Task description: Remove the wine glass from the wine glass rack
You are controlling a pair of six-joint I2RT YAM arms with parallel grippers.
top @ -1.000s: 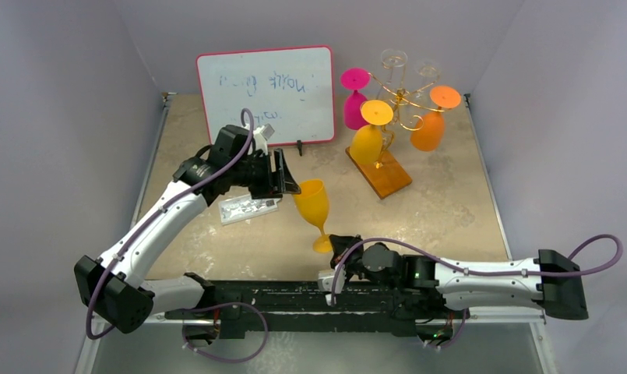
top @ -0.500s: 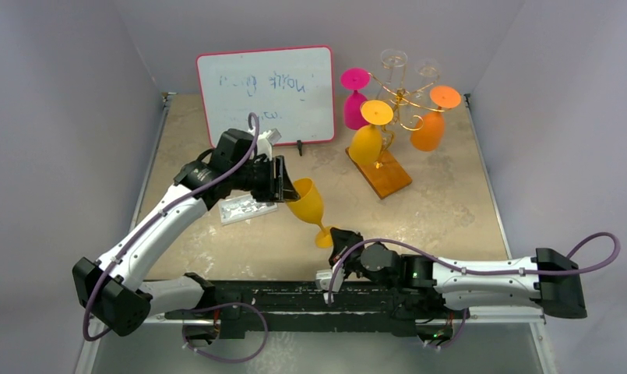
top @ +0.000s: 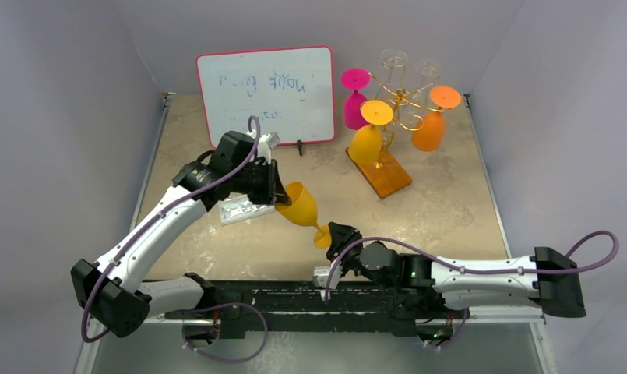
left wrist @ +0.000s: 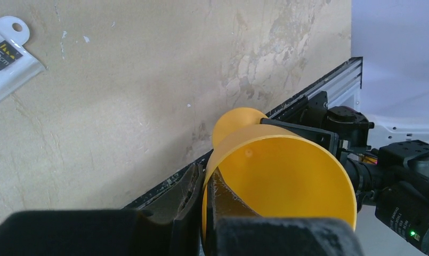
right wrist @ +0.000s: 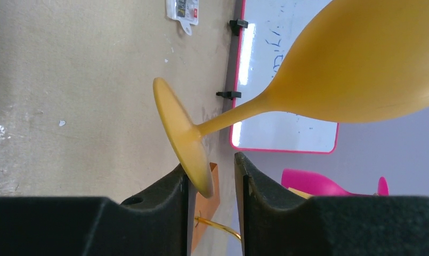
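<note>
Glass position first: the wine glass [top: 301, 212] is off the wine glass rack [top: 399, 101] and well apart from it, hanging tilted above the counter [top: 450, 210] between my two arms. Its long axis runs from the bowl, up and to the left in the overhead view, down to the foot at the lower right. The bowl's mouth faces the left hand [top: 280, 201] and the foot points at the right hand [top: 333, 236].

The left hand is pressed together on the bowl's rim, one finger inside the bowl and one outside, so it is pinching the glass wall. The right hand is spread. In its wrist view the foot's edge sits in the gap, against one finger [right wrist: 183, 184] or very close to it, with clear space to the other, so I judge it is not clamping anything.

All the weight appears to hang from that rim pinch. Setting the glass down, as I read it, depends on the left arm swinging the foot downward until the stem is upright. The right hand must back straight away from the foot along the line of its own fingers.
</note>
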